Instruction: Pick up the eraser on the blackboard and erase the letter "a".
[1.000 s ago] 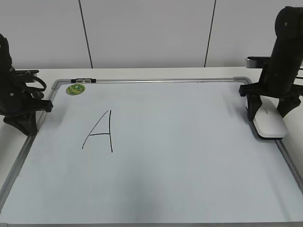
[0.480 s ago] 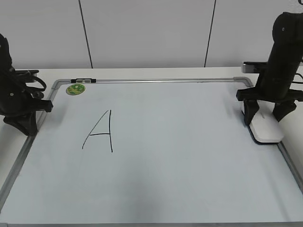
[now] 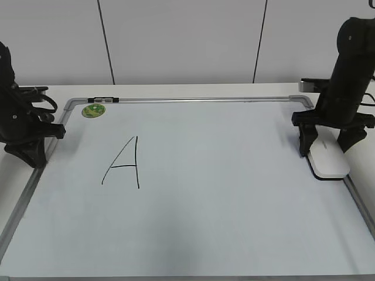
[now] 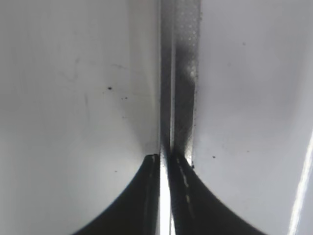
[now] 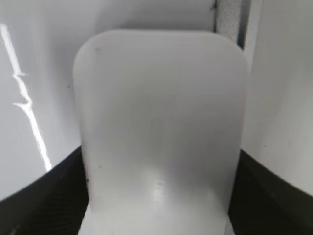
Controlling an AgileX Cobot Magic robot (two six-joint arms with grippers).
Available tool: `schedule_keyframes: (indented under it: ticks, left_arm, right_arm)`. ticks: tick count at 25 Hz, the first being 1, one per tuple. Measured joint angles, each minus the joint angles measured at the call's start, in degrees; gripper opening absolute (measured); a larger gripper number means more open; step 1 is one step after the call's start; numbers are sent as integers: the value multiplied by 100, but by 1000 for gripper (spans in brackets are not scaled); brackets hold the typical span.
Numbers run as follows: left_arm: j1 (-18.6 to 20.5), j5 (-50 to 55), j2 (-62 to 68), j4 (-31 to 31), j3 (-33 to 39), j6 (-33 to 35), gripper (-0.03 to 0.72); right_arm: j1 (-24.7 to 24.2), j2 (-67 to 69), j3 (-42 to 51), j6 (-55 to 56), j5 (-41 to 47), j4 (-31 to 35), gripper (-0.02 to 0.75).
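The blackboard (image 3: 234,211) is a pale glossy whiteboard lying flat. The white eraser (image 3: 331,165) lies at its right edge. My right gripper (image 3: 325,150) stands straight down over it, one finger beside each long side. In the right wrist view the eraser (image 5: 161,93) fills the frame between the two fingers (image 5: 160,155). A large capital "A" (image 3: 124,164) is drawn at the left; no small lowercase "a" is in view. My left gripper (image 3: 30,153) is shut and empty on the board's left frame (image 4: 182,73), with its jaws (image 4: 165,159) together.
A round green magnet (image 3: 93,110) sits at the board's far left corner. A small black-and-white clip (image 3: 103,99) sits on the top frame beside it. The board's right frame (image 3: 358,196) runs close along the eraser. A wall stands behind the table.
My right arm has straightened and come down over the eraser. The eraser has shifted slightly left and toward the front between the fingers. The left arm has not moved.
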Motion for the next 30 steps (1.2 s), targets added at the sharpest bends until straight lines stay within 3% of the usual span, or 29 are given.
schedule_keyframes:
  ticks: [4, 12, 15, 20, 23, 26, 30]
  left_arm:
    - [0, 0, 0, 0, 0, 0, 40]
    - [0, 12, 0, 0, -12, 0, 60]
    - [0, 12, -63, 119, -12, 0, 172]
    - [0, 125, -431, 483, -12, -166, 525]
    - [0, 256, -709, 548, -12, -188, 620]
    - [0, 508, -984, 575, -12, -200, 615]
    - [0, 907, -1345, 598, -12, -200, 526]
  right_arm:
    - [0, 23, -38, 0, 0, 41, 664]
    - [0, 22, -259, -11, 0, 40, 670]
    - [0, -115, -259, -11, 0, -9, 669]
    - [0, -406, -259, 32, 0, -25, 666]
    - [0, -645, -259, 75, 0, -35, 662]
    - [0, -886, -259, 154, 0, -35, 643]
    - [0, -1211, -164, 173, 0, -35, 619]
